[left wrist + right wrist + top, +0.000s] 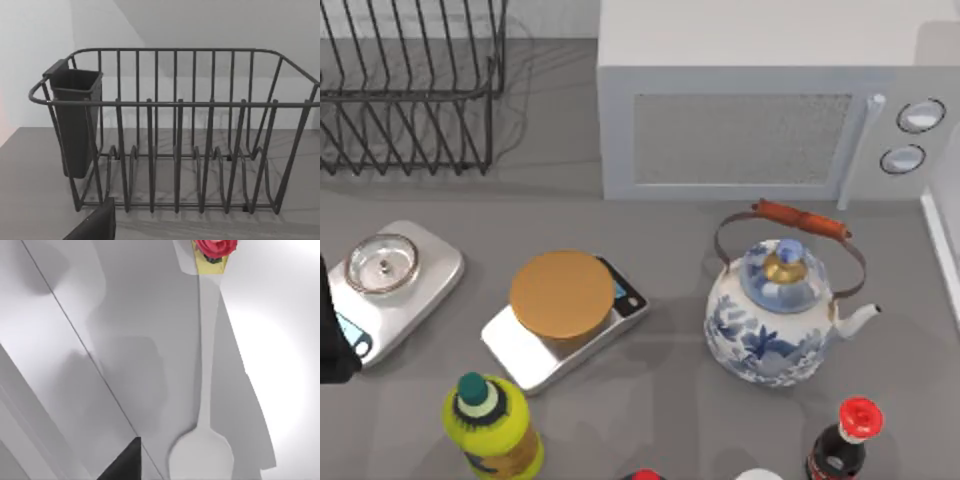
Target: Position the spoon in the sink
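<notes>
Spoon (206, 390) lies flat on a pale grey surface in the right wrist view, bowl near a dark tool part; a rose ornament (215, 247) tops its handle. Looks thin, stiff, light and slick; take the narrow handle mid-length. Tool opening: cannot tell. Left arm (335, 340) parked at the table's left edge.

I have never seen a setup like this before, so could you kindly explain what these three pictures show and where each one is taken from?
This is a simulated two-armed AgileX robot at a grey kitchen counter. The top view looks down on a white microwave, a blue-and-white porcelain kettle, two silver kitchen scales, a yellow bottle and a dark wire dish rack. The left wrist view faces that rack. The right wrist view shows a white spoon hanging over a pale surface; its upper end is out of frame, so I cannot confirm what holds it.
</notes>
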